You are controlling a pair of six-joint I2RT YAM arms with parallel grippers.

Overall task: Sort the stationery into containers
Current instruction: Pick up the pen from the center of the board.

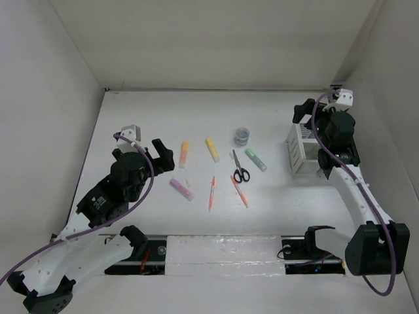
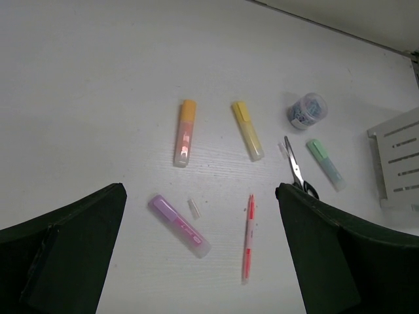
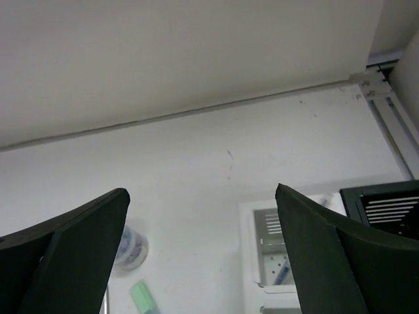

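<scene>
The left claw point(image 2: 200, 190) hangs wide open and empty over the table point(image 1: 131, 118), just left of the orange highlighter point(image 2: 185, 133), with the purple highlighter point(image 2: 178, 224) almost between its fingers. The right claw point(image 3: 201, 191) is also spread wide and holds nothing. It is up at the back right above the white box point(image 3: 262, 242), and the black box point(image 3: 386, 209) is just beside that. All the loose pieces lie in the middle of the table, outside both boxes. The white box has something bluish inside, too small to name. The nearest risk is at the purple highlighter: a small clear piece point(image 2: 194, 208) lies right next to it, so a closing finger could flick that away or pinch it along with the barrel. The chunky highlighters could skid or twist if they are caught off-centre. The thin pen point(image 2: 248, 237) lies flat, so the fingers may scrape the table or close on air. The scissors point(image 2: 296, 167) lie just beside the green highlighter point(image 2: 325, 163), and lifting one could drag the other. The clear round tub might roll if tipped. The boxes look light, and the right arm so close above them could shove one. Both arms reaching for the middle could clash.
</scene>
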